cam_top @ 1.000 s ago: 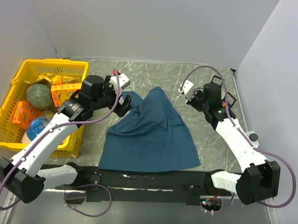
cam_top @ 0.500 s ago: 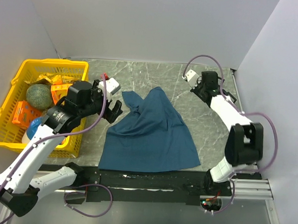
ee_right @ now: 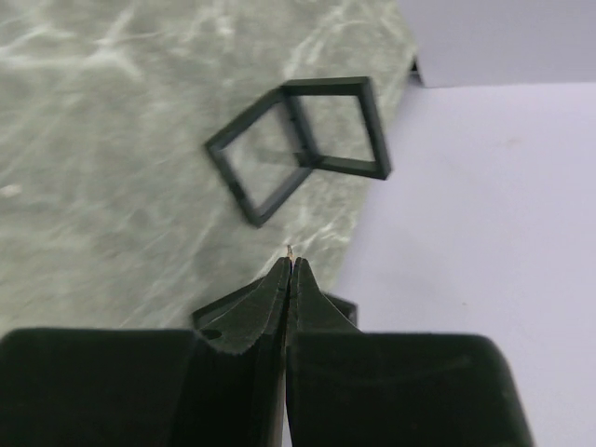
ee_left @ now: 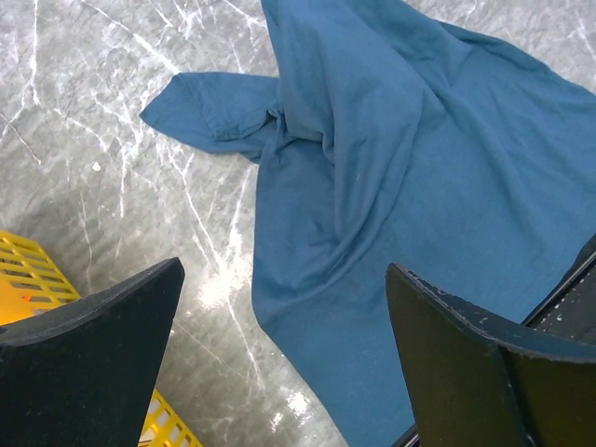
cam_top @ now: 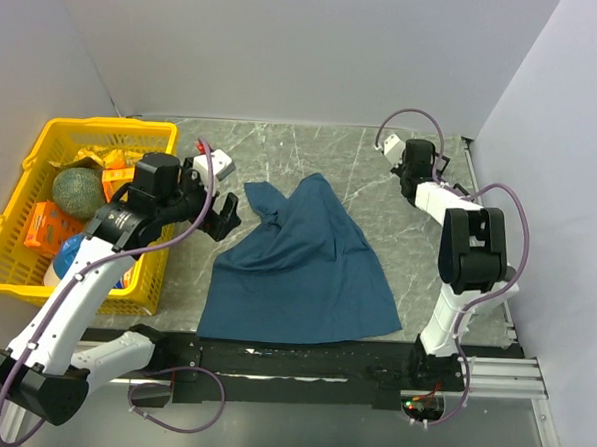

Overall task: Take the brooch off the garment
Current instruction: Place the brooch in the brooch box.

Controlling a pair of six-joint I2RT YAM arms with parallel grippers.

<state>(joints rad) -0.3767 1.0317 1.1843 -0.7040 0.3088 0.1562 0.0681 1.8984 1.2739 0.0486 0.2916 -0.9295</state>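
The dark teal T-shirt point(cam_top: 301, 269) lies crumpled on the marble table, one sleeve pointing back left; it also fills the left wrist view point(ee_left: 400, 158). My left gripper point(cam_top: 225, 216) is open and empty, hovering over the shirt's left edge point(ee_left: 284, 372). My right gripper point(cam_top: 433, 177) is far from the shirt at the table's back right corner. Its jaws are shut, and a tiny pale sliver, the brooch point(ee_right: 291, 250), sticks out between the tips. No brooch shows on the cloth.
A yellow basket point(cam_top: 16, 259) with a melon and packets stands at the left; its corner shows in the left wrist view point(ee_left: 28, 270). Black square wire frames point(ee_right: 307, 140) lie at the table's right edge by the wall point(ee_right: 484, 233).
My right arm has swung away from the shirt to the back right corner and folded up. My left gripper has drawn back left off the sleeve.
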